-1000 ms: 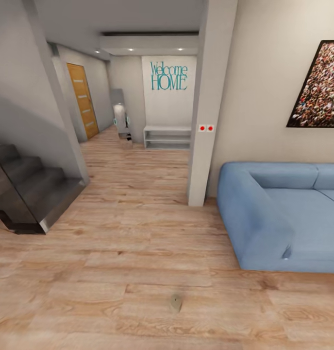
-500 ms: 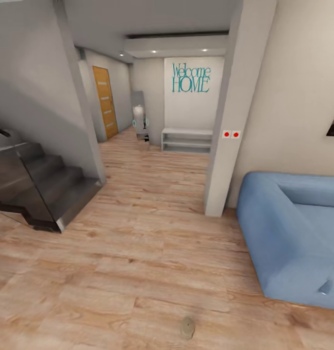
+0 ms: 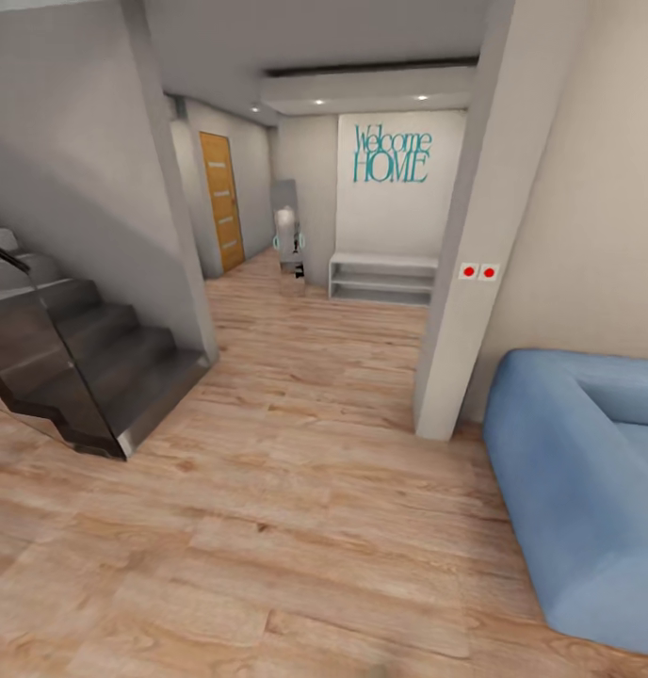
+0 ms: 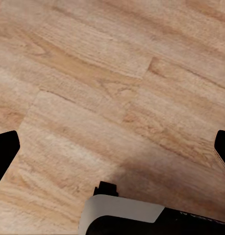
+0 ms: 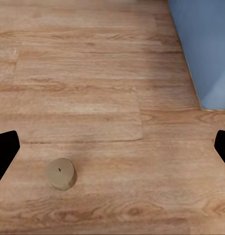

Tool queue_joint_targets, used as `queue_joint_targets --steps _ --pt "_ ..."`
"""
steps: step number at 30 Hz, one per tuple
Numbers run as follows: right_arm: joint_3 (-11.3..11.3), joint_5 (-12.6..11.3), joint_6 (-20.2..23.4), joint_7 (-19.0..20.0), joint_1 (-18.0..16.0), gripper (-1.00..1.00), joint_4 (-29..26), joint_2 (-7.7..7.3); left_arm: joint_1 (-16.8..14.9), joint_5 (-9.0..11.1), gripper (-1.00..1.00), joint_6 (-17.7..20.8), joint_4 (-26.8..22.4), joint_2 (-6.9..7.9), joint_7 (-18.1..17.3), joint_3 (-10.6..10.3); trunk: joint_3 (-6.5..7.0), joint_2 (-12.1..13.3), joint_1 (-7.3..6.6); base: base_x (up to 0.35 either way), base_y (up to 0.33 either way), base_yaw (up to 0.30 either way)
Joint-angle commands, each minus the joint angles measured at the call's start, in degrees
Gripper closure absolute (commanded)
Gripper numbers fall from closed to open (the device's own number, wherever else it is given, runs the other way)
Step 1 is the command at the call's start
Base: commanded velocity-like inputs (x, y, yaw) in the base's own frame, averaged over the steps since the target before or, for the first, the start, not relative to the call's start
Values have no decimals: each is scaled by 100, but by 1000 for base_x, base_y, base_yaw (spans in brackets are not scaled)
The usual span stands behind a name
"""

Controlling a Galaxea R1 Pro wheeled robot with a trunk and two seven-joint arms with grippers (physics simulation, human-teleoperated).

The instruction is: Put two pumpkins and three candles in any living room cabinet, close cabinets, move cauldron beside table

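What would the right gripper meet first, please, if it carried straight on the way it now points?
Most likely bare wooden floor: the right gripper, fingers spread wide, looks down at the planks. A candle stands on the floor off to one side of that line, and the blue sofa lies further off; depth is hard to judge.
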Motion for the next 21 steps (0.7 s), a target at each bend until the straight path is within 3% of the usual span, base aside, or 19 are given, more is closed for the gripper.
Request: queue_joint_targets --steps 1,8,17,21 --pt "50 -45 -20 -25 -5 -100 2 -3 -6 62 -100 -22 -19 8 -23 -23 -6 -11 7 320 0 1" --pt "50 -52 -4 -18 -7 -100 2 -3 -6 62 -100 -28 -19 9 -30 -29 37 -11 7 280 0 0" --pt "50 -46 12 107 -5 -100 11 -7 -6 62 -100 -30 -19 7 12 4 42 -11 7 37 0 0" --pt "48 -54 171 121 -5 -100 11 -5 -6 62 -100 -36 -19 6 20 19 -30 -171 94 1 0 0"
